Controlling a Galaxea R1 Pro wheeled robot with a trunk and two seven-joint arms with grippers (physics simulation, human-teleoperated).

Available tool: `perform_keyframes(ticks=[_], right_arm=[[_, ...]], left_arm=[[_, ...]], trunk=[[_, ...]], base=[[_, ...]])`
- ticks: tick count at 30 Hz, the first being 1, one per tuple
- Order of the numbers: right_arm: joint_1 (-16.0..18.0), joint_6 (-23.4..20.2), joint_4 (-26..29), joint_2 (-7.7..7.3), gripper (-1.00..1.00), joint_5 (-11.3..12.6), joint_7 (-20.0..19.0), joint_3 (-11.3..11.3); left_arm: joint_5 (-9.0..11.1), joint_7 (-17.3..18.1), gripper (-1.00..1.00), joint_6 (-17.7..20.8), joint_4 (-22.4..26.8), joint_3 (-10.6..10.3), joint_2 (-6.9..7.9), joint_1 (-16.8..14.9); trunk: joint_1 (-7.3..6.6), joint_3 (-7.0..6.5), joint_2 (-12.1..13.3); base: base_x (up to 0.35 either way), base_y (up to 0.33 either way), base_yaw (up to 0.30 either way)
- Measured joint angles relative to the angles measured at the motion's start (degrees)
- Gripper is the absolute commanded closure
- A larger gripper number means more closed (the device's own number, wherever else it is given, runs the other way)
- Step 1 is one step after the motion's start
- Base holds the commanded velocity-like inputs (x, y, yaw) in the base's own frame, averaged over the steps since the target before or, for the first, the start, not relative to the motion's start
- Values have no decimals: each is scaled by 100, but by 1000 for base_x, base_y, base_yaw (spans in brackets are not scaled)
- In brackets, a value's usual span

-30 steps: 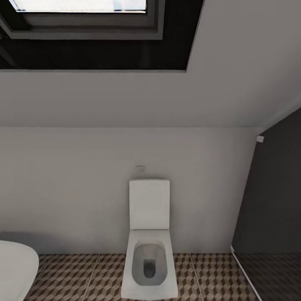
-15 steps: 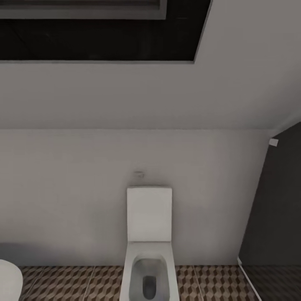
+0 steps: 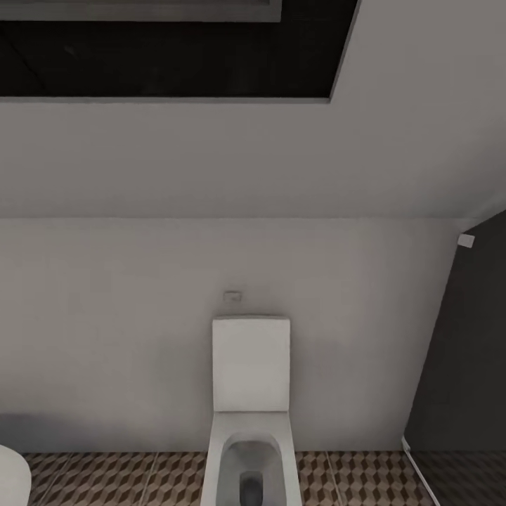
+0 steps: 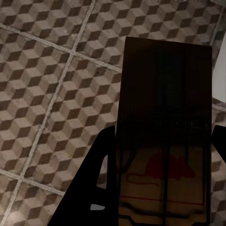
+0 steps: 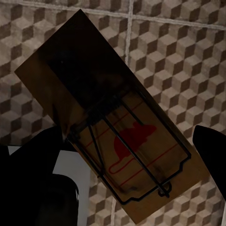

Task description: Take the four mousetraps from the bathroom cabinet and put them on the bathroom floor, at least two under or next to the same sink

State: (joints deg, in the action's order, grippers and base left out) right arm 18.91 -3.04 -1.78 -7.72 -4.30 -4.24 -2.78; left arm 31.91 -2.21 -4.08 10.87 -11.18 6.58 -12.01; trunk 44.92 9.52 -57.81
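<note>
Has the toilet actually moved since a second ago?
No. The toilet sits lower in the head view, but the wall plate above it and the floor dropped with it, so the camera moved closer.

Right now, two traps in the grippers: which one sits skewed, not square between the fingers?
The right gripper's mousetrap: it lies diagonally between the fingers, red mouse print showing. The left gripper's mousetrap runs straight along the fingers over the bathroom floor.
</note>
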Motion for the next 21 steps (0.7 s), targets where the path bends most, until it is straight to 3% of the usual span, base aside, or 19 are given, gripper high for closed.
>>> perform_keyframes(ticks=[21], right_arm=[[0, -2, 0, 6, 100, -15, 0, -9]], left_arm=[[-3, -16, 100, 57, 226, 0, -10, 0]], trunk=[[0, 0, 0]], base=[[0, 0, 0]])
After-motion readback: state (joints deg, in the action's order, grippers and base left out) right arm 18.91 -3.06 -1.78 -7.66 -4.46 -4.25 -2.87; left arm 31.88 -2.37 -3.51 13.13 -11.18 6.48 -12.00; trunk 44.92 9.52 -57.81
